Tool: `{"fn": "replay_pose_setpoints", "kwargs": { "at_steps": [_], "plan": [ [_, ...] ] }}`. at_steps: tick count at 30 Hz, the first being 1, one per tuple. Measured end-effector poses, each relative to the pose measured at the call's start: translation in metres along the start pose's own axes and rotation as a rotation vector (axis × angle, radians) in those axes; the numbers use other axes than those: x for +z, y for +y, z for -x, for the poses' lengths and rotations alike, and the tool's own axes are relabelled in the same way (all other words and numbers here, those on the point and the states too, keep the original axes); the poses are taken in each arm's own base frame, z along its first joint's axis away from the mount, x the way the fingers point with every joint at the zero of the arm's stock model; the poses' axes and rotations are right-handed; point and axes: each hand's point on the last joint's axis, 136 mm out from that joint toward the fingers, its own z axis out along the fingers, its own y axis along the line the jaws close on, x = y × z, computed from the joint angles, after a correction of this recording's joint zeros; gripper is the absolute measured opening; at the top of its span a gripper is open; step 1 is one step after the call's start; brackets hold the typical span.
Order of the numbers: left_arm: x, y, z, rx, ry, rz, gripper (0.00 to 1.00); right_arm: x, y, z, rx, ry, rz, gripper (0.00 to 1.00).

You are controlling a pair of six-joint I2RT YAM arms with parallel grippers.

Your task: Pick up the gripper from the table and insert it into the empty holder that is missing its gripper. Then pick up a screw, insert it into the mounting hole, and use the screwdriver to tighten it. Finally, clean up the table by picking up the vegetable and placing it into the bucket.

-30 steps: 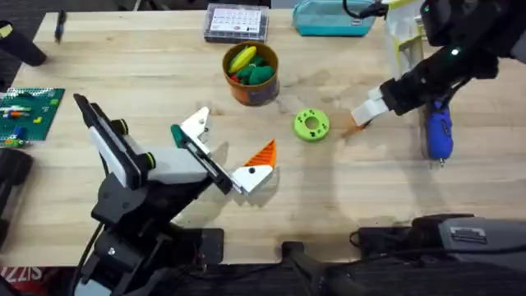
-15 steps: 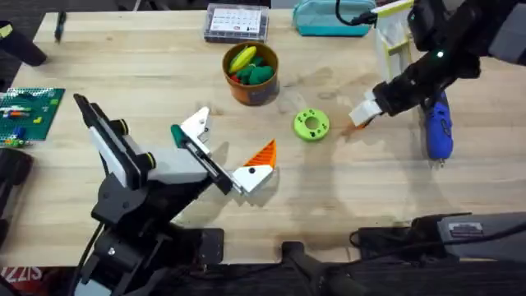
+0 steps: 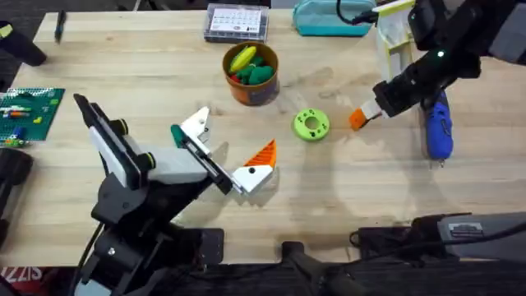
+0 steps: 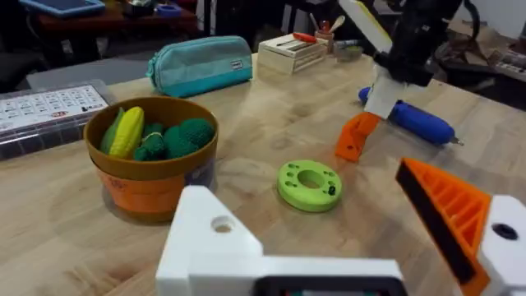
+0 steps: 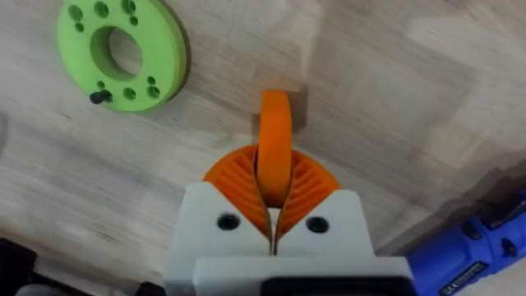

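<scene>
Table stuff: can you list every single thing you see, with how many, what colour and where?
ring with holes: one, lime green, middle of the table
bucket: one, orange, behind the ring, holding yellow, green and red toy pieces
screwdriver: one, blue, right side
zip pouch: one, teal, far edge
parts box: one, clear, far edge beside the pouch
toy brick baseplate: one, green, left edge
table: one, light wood
left gripper: white with one orange pad, open, near the middle
right gripper: white and orange, shut, tip beside the ring
</scene>
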Motion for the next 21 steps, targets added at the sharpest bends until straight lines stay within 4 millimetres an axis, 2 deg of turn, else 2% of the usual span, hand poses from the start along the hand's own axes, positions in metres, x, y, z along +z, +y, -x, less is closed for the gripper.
{"fn": "replay_pose_setpoints", "kwargs": {
  "at_steps": [7,10,13,17,21],
  "plan": [
    [0.000,0.000,0.000,0.000,0.000,0.000,0.987,-0.001,0.001,-0.002,0.001,0.007,0.005,0.021],
    [0.000,0.000,0.000,0.000,0.000,0.000,0.986,-0.008,0.004,-0.005,0.005,0.026,0.013,0.020],
    [0.000,0.000,0.000,0.000,0.000,0.000,0.985,-0.029,0.004,0.002,0.013,-0.017,-0.003,0.019],
    [0.000,0.000,0.000,0.000,0.000,0.000,0.986,-0.066,0.005,0.018,0.027,-0.137,-0.042,0.019],
    [0.000,0.000,0.000,0.000,0.000,0.000,0.986,-0.091,0.009,0.018,0.031,-0.210,-0.066,0.018]
  ]
}}
